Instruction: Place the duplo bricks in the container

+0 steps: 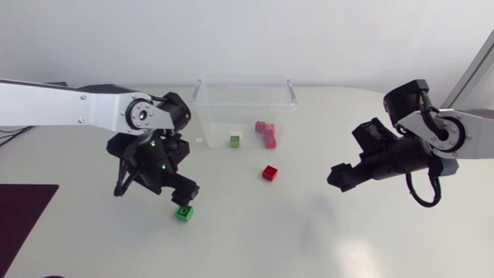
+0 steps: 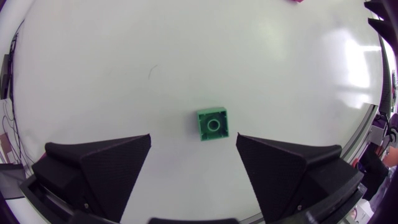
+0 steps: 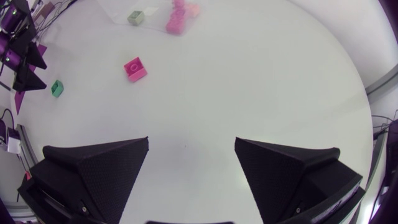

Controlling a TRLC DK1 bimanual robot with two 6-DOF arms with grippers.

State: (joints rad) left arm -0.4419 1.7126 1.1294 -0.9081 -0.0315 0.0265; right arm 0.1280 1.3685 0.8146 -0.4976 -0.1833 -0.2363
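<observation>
Left pincer [image 2: 193,135] released over green duplo brick [image 2: 212,124], ready to grasp; container [image 1: 204,116] at 1 o'clock; right pincer [image 3: 191,140] released.

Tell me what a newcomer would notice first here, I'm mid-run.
The left gripper hangs open right over a green brick on the table, the brick in line with the gap between its fingers and untouched. Farther back, a clear container holds a few bricks, with a red brick lying loose in front of it. The right gripper hovers open over the table.
</observation>
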